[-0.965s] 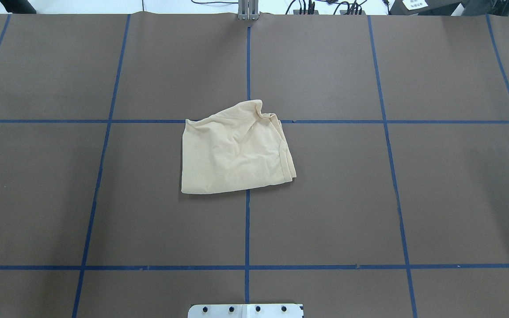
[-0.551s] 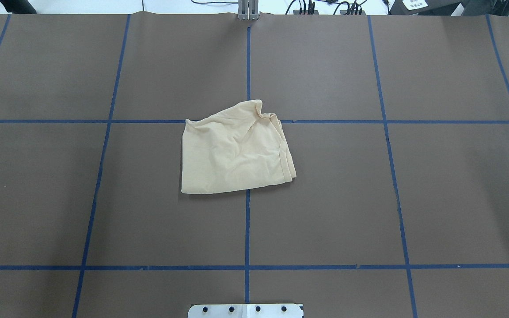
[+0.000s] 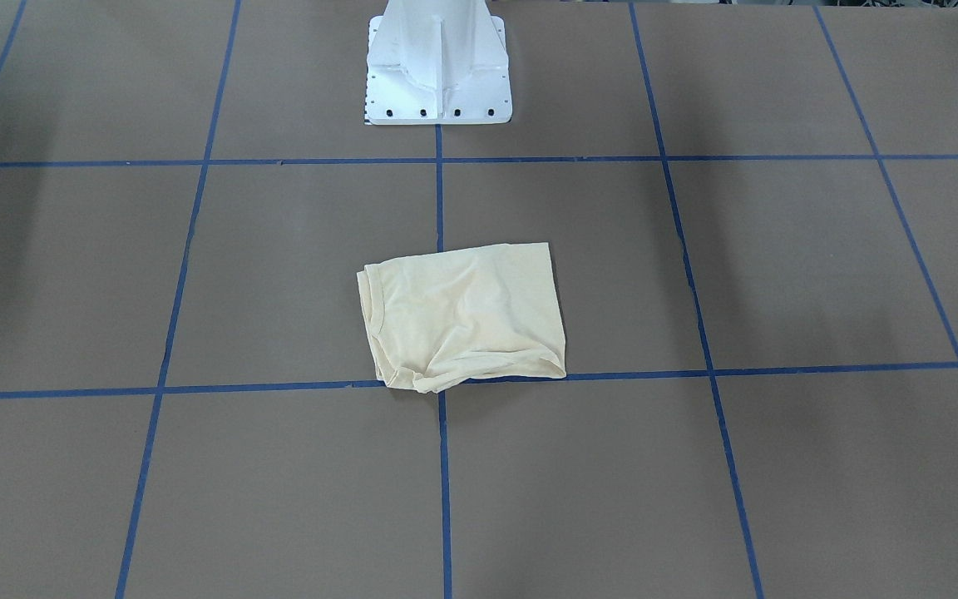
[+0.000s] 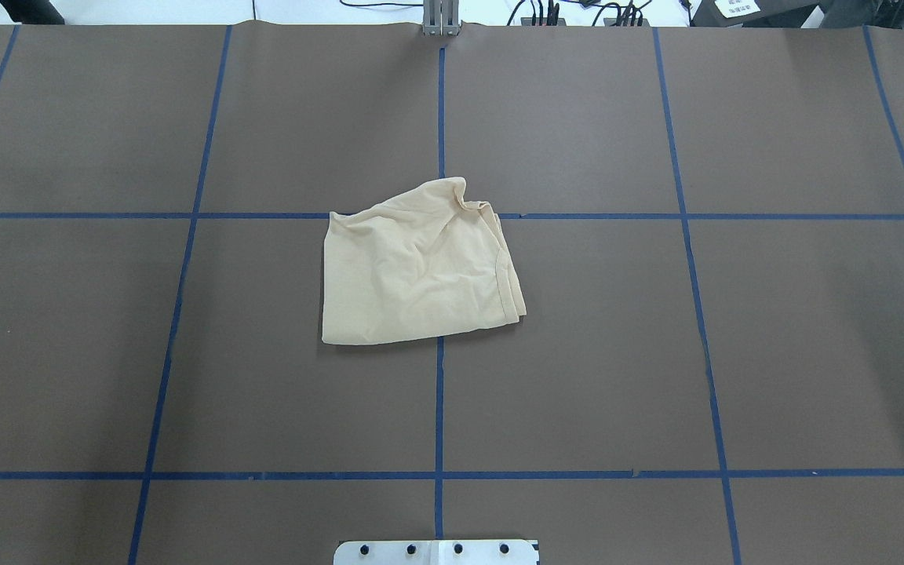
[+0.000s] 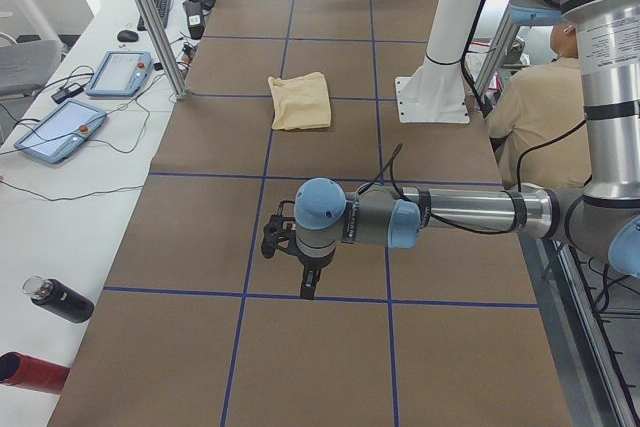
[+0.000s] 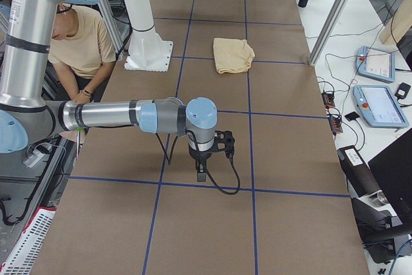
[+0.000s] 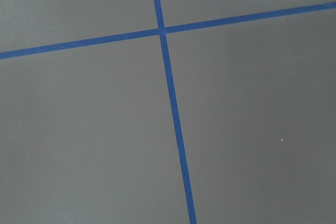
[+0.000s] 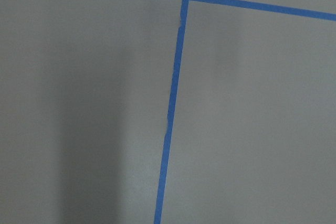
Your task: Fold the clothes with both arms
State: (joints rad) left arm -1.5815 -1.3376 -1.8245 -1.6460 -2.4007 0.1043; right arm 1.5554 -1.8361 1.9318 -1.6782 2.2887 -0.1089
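Cream T-shirt (image 4: 419, 271) before the white pedestal base (image 3: 437, 79) looks light and floppy, so pinch its hemmed edge; left gripper (image 5: 308, 290) and right gripper (image 6: 201, 174) hang clear, jaws unreadable.

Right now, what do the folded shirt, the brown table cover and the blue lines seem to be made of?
Shirt: thin, soft knit cloth, matte pale yellow; it creases and drapes limply.
Cover: probably paper or a thin sheet, matte brown; its far edge ripples slightly.
Lines: likely blue tape, with small breaks and kinks along them.
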